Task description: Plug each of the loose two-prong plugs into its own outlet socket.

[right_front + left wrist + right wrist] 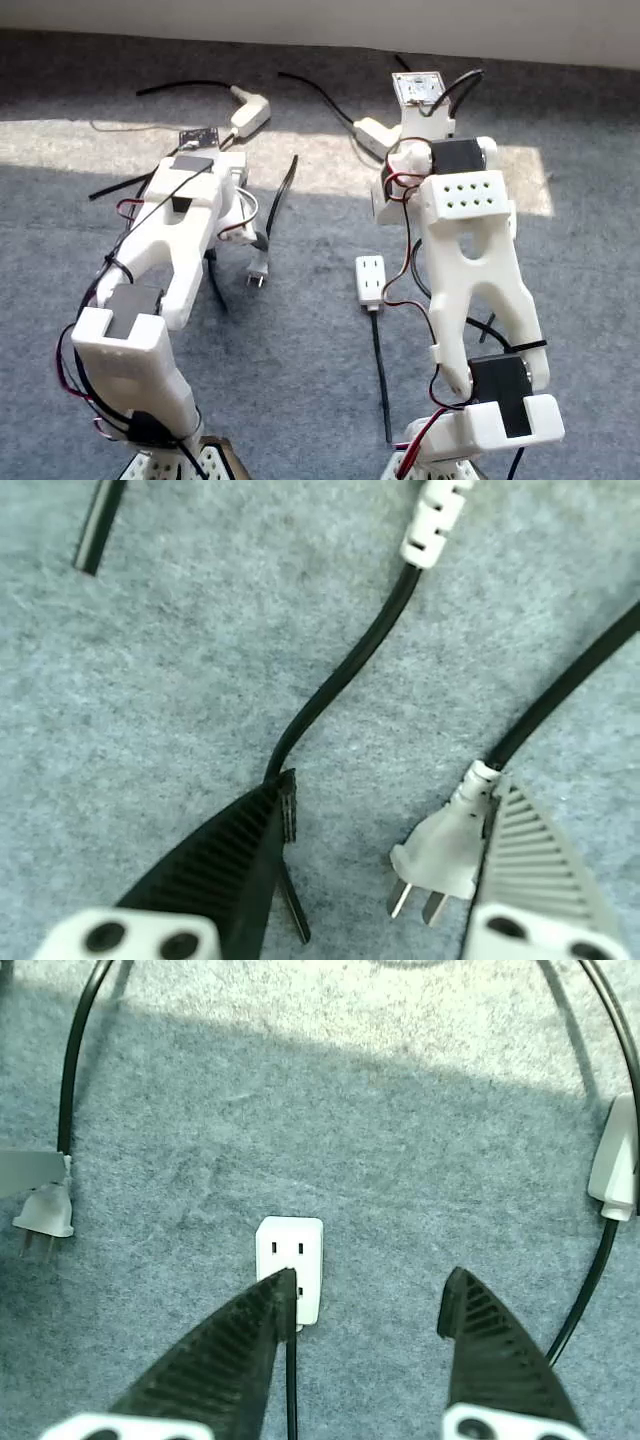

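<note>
holds left gripper (395, 785) spread beside the plug (440, 852), right gripper (370, 1285) spread over the outlet (295, 1250), hiding its lower corner.

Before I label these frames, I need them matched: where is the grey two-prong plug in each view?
High view: plug on the carpet between the arms, left of the white outlet socket.
Left wrist view: plug beside the left gripper's grey finger.
Right wrist view: plug off to one side of the socket.
Shared landmark: its black cord.
</note>
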Controlling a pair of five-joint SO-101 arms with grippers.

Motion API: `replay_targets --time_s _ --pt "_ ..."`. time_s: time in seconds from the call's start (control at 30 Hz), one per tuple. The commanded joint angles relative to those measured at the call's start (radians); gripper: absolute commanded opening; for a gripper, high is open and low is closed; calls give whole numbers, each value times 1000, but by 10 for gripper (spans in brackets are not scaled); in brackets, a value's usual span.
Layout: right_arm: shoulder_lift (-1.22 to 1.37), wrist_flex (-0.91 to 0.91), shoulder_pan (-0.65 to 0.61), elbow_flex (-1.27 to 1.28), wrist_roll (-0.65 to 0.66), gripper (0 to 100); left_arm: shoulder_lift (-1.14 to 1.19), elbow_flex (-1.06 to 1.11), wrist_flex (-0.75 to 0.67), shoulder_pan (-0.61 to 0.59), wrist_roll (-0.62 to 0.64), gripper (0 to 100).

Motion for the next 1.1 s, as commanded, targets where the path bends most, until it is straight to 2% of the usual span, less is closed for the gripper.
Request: replay_targets --time_s 0.0,0.23,0.63,0.93,1.07 --pt "-41 -12 2 -5 5 231 -51 -36 14 94 3 301" --pt "-41 -12 2 -5 5 231 -44 -39 8 220 5 301" --pt "-41 -12 2 -5 5 231 -50 -39 6 248 6 301" --pt "-39 -12 2 -4 5 231 -53 -54 6 386 6 301" --pt "-39 -12 2 -4 5 231 -53 -91 8 400 8 301"
